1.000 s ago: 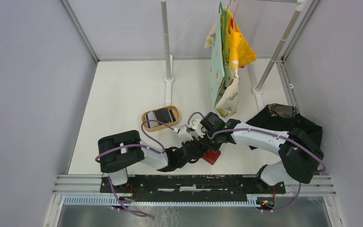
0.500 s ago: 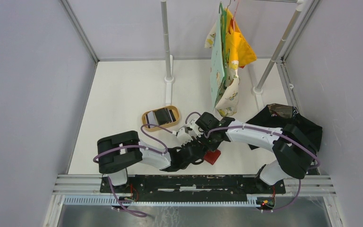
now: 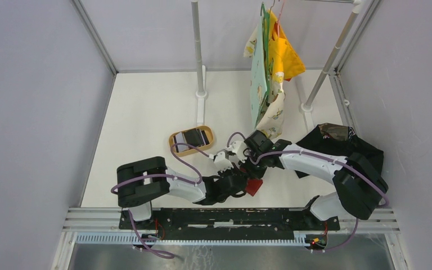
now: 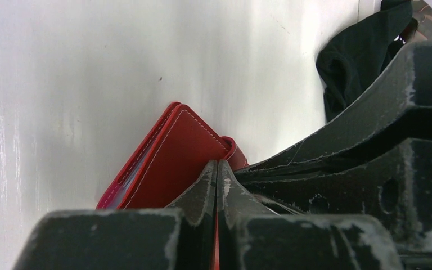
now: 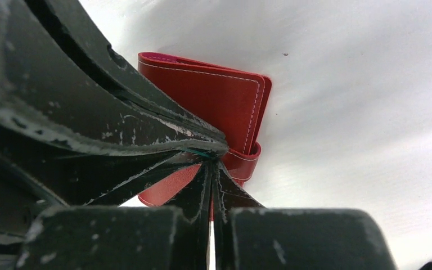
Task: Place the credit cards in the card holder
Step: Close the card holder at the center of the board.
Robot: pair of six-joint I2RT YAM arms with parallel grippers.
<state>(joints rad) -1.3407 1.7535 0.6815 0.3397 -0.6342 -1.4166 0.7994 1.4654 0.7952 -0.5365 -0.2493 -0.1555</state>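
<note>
Up and to the left of both sets of jaws, well apart from them, a tan oval tray [image 3: 172,143] sits on the white table [image 3: 146,107] with the credit cards [image 3: 193,136] lying in it, dark and silvery ones overlapping. The left gripper [image 4: 217,169] reaches in from the left, its jaws pressed flat together with no gap. A thin red line shows in the seam between them, so they appear to pinch an edge of the card holder [image 4: 169,157]. The rest of this red wallet lies on the table just beyond and to the left of the fingertips in the left wrist view, part-folded, with its snap tab curling right beside the tips. The right gripper [image 5: 211,171] comes in from the right and meets the left one tip to tip above the wallet. Its jaws are likewise closed tight, with a red sliver between them, and one red flap hangs just below the tips while the stitched cover spreads just past them. Well to the right of the jaws a black cloth [image 3: 337,143] lies crumpled. Beyond them, farther up the table, patterned and yellow fabrics [image 3: 270,73] hang from a rail.
</note>
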